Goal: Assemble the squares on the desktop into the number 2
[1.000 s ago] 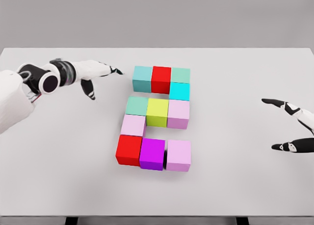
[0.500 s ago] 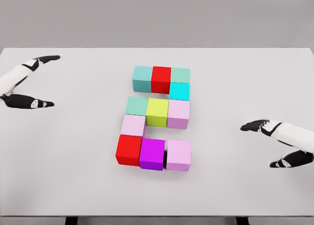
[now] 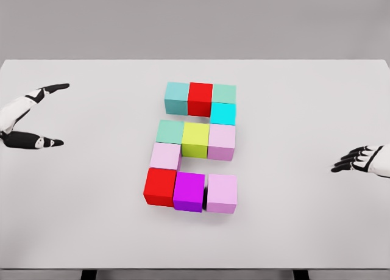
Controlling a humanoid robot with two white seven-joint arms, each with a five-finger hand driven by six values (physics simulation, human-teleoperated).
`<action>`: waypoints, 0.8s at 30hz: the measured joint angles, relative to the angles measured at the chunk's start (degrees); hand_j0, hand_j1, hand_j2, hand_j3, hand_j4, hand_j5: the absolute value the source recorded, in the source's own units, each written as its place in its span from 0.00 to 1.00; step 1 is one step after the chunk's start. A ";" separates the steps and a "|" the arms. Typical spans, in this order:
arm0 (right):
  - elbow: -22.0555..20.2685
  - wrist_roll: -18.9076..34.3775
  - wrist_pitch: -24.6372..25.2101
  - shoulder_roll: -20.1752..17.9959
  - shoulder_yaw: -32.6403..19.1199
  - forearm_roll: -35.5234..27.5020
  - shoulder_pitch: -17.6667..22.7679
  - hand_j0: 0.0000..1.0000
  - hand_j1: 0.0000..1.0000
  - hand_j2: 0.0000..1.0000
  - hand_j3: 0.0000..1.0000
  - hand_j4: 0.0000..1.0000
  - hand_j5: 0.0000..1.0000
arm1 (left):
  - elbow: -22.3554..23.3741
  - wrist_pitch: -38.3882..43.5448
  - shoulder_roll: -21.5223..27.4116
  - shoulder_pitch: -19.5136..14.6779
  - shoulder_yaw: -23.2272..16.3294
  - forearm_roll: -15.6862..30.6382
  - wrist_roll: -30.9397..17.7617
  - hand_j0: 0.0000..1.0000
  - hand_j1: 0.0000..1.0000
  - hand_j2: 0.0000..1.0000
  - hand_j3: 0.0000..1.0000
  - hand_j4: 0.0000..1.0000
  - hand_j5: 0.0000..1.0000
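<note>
the left robot hand [image 3: 27, 118] hangs at the desk's left edge, thumb and fingers spread wide, holding nothing. the right robot hand [image 3: 365, 161] shows at the right edge, fingers loosely curled and apart, also empty. both are well apart from the blocks.

between them, in the middle of the desk [image 3: 91, 219], the squares sit as a figure 2: a top row of teal block [image 3: 177, 98], red block [image 3: 200, 99] and green block [image 3: 224, 94]; a cyan block [image 3: 223, 113] just under the green one; a middle row of mint block [image 3: 169, 132], yellow-green block [image 3: 195, 140] and pale pink block [image 3: 222, 141]; a pink block [image 3: 165, 156] below the mint one; and a bottom row of lower red block [image 3: 160, 186], purple block [image 3: 189, 191] and lilac block [image 3: 222, 193].

the digit looks complete to me. a narrow dark gap shows between the purple and lilac blocks, and the bottom row sits slightly askew. the risk now is a hand sweeping inward and knocking a block out of line, since the blocks lie loose and touching, so one nudge would shift its neighbours.

count: eleven blocks, two of them red, three pinkish, two light green, the rest one of each shade; two hands; one desk.
</note>
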 measured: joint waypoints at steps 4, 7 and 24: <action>0.05 0.00 0.00 2.43 0.04 0.09 -0.61 1.00 1.00 1.00 1.00 1.00 1.00 | 0.01 -0.01 0.01 0.00 -0.90 -0.52 0.00 1.00 1.00 1.00 1.00 1.00 1.00; 0.90 0.02 -0.08 6.47 1.98 1.87 -10.08 1.00 1.00 1.00 1.00 1.00 1.00 | 0.01 0.00 -0.03 0.09 -1.12 -0.62 0.00 1.00 1.00 1.00 1.00 1.00 1.00; 0.25 0.00 -0.01 5.95 42.11 2.02 -40.69 1.00 1.00 1.00 1.00 1.00 1.00 | 0.01 0.00 -0.22 0.09 -1.37 -1.64 0.00 1.00 1.00 1.00 1.00 1.00 1.00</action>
